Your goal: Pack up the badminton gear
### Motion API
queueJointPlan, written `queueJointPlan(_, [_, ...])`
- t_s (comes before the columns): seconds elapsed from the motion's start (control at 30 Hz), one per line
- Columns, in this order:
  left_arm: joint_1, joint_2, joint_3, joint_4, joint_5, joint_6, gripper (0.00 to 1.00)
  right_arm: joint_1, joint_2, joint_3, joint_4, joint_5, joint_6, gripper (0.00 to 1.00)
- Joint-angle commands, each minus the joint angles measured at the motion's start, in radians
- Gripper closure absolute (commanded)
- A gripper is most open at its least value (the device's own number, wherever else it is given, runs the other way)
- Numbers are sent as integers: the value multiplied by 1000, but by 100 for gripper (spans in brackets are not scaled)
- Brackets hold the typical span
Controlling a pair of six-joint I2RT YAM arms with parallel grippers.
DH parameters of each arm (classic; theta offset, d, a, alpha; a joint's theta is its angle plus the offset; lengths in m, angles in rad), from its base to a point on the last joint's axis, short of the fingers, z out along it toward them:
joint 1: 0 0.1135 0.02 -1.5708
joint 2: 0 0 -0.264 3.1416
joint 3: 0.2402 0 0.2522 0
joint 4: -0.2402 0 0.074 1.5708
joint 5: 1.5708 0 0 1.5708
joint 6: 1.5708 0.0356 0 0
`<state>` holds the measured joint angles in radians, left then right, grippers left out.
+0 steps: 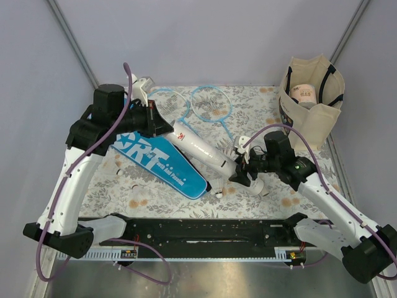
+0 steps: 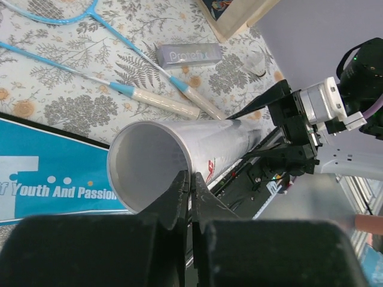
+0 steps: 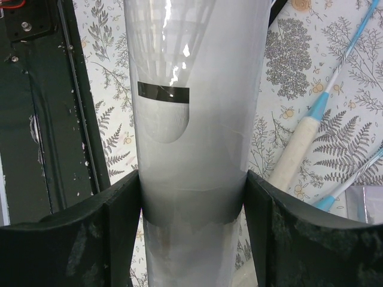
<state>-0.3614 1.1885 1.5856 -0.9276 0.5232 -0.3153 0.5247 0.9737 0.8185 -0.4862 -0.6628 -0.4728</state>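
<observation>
Over the table [image 1: 267,102], right end effector [image 3: 192,197] clamps the tube [image 1: 201,148]; left end effector [image 2: 187,179] apparently pinches its rim.

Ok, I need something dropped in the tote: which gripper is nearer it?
Right. The right gripper clamps the tube's near end, down-left of the tote in the top view. The left gripper pinches the tube's other end, farther left, beyond the rackets.

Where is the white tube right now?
In the top view the white tube slants across mid-table, held by the left gripper at its open end and the right gripper at the other, with the blue SPORT cover just left of it.
</observation>
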Motion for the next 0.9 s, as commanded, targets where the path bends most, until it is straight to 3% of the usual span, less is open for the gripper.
queueJointPlan(0.0, [67, 5, 17, 15, 83, -45, 100, 11, -29, 25, 51, -15, -53, 53])
queueJointPlan(0.17, [147, 6, 43, 6, 117, -56, 100, 11, -41, 15, 35, 0, -72, 53])
queueJointPlan(0.87, [214, 14, 114, -4, 57, -76, 100, 11, -26, 18, 17, 35, -90, 53])
